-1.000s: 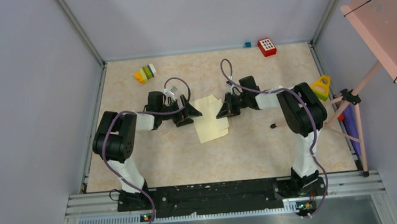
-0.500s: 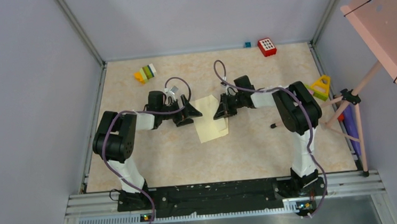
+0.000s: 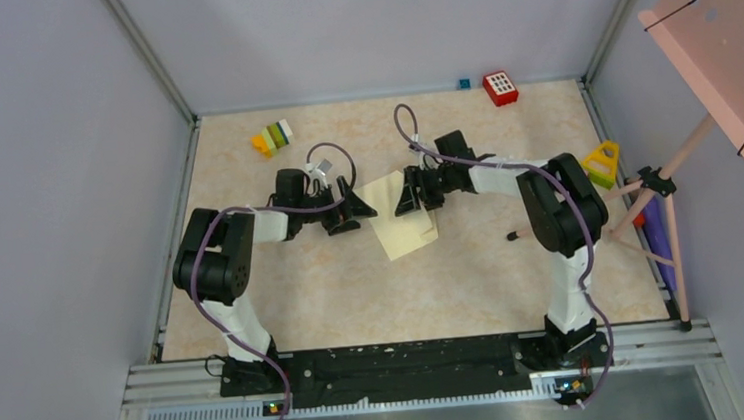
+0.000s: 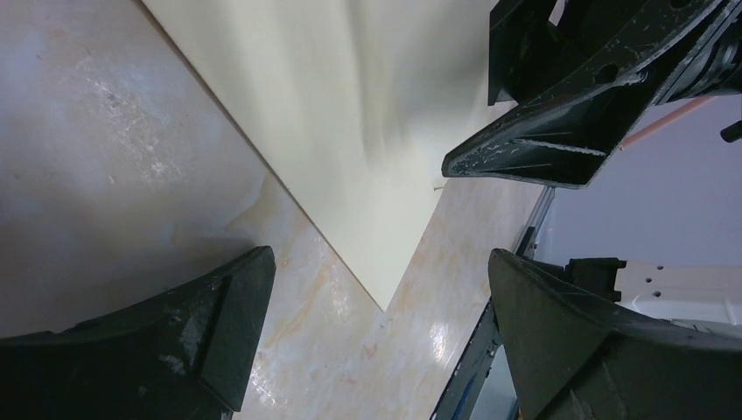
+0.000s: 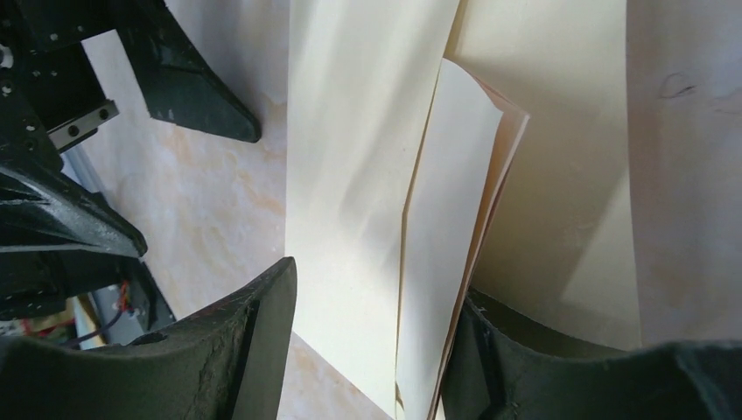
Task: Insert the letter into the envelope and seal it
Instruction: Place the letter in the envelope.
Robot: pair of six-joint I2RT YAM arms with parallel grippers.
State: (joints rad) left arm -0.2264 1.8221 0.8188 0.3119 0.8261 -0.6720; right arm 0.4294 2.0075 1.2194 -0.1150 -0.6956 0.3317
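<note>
Envelope (image 3: pixel 407 235): flat on the counter (image 3: pixel 295 296), between the two arms. Long axis runs far-to-near, with the near end swung a little toward the right arm's side.

Folded sheet (image 5: pixel 451 201), cream, probably the letter: lies on top of the envelope paper, its fold line along the same axis. One layer is lifted slightly at the edge. Can't tell whether it is partly inside the envelope or only resting on it, as the mouth isn't distinguishable.

Right gripper (image 3: pixel 413 199): directly over the far-right part of the envelope, pointing toward the left arm. Jaws are partly apart with a clear gap. The folded sheet's edge sits in that gap close to one finger, not pinched. Nothing held.

Left gripper (image 3: pixel 353 211): just beside the envelope's far-left edge, low over the counter. Jaws fully spread and empty. From its wrist camera, a corner of the cream paper reaches toward the gap but touches neither finger.

Judgement: the right arm is the nearer one, already above the paper. The next push should run across the short axis, toward the left gripper.
</note>
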